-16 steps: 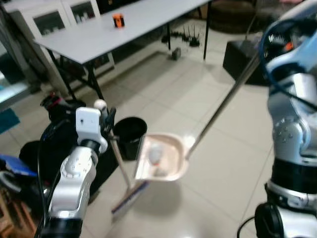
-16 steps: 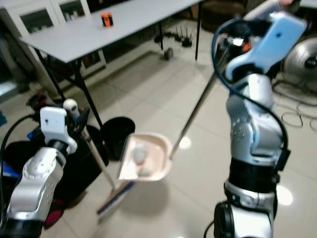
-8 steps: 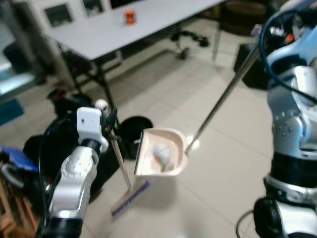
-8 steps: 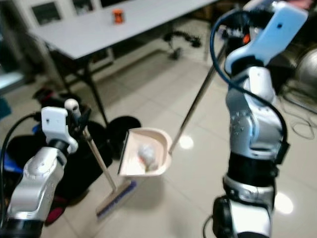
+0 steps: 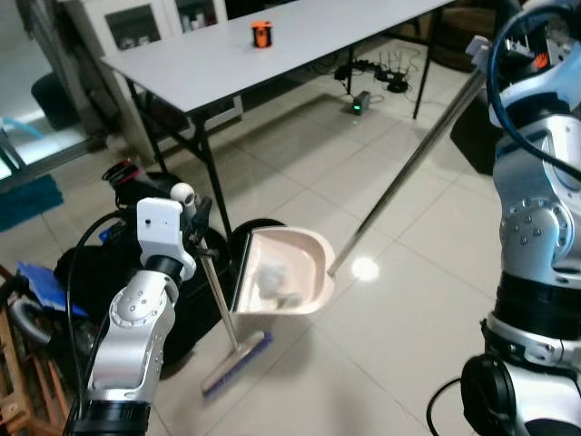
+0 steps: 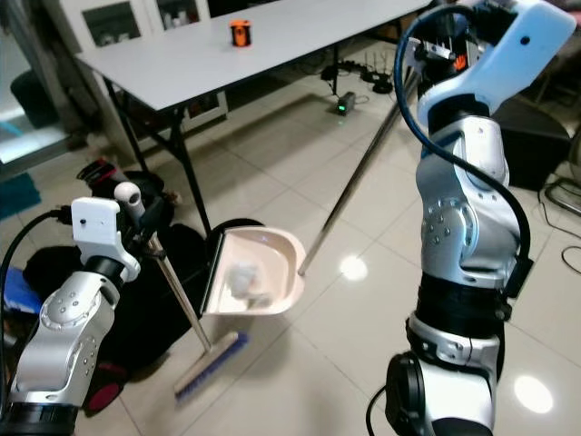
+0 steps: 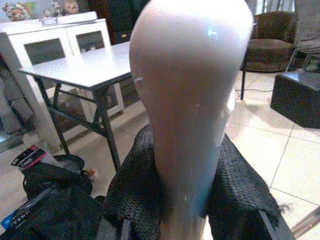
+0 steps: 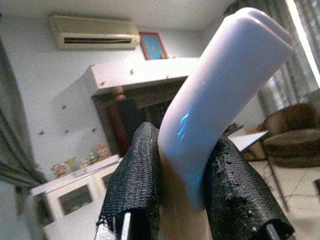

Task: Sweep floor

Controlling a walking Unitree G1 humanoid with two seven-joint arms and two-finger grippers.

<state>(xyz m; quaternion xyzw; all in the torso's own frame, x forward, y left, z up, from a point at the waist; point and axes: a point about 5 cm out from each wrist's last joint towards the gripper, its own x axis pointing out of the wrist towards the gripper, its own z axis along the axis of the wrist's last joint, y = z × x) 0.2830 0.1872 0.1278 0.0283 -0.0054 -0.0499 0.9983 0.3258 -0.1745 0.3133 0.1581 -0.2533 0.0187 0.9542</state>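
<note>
Tiled floor [image 5: 399, 327] beside a long bench [image 5: 272, 54] | left hand [image 7: 190, 200] clamped on broom [image 5: 218, 313], bristles on the floor | right hand [image 8: 182, 200] clamped on dustpan handle [image 5: 413, 168] | dustpan [image 5: 277, 283] raised off the floor, holding pale debris, beside black bin [image 5: 238, 245]

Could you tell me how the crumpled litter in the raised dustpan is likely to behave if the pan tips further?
The crumpled litter looks light, probably paper, lying loose in the dustpan, so it would likely tumble out easily toward the black bin.
</note>
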